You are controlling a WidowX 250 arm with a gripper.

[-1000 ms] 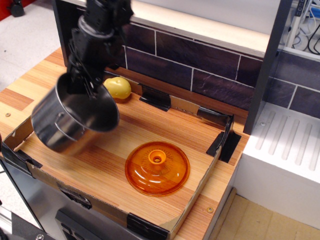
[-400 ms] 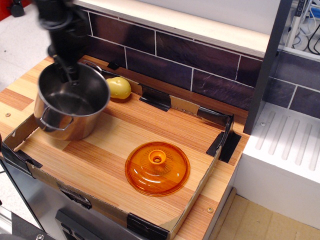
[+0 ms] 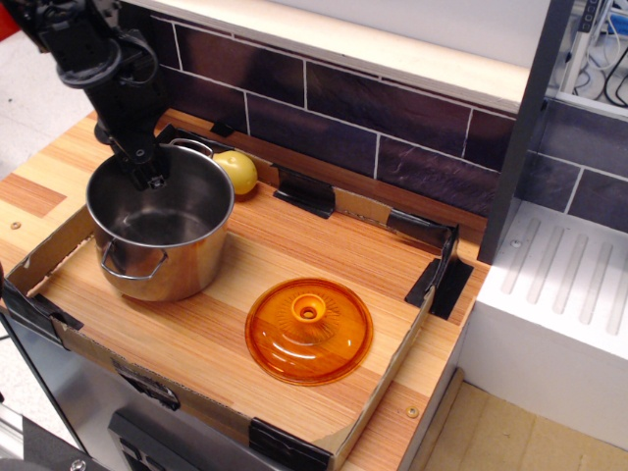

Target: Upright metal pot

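Your end effector [image 3: 147, 175] sits at the far rim of the pot [image 3: 162, 234]; you cannot tell from here whether it grips that rim. The shiny steel pot stands upright on the bench [image 3: 285, 257] directly below it, mouth up, one wire handle facing you. A cardboard wall [image 3: 44, 263] hugs the pot's left. Open wood lies rightward, toward the orange lid [image 3: 308, 329].

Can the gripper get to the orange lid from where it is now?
Probably yes. The orange lid lies flat in the open with nothing on it; the gripper sits at the metal pot's far rim and would have to clear the pot first.
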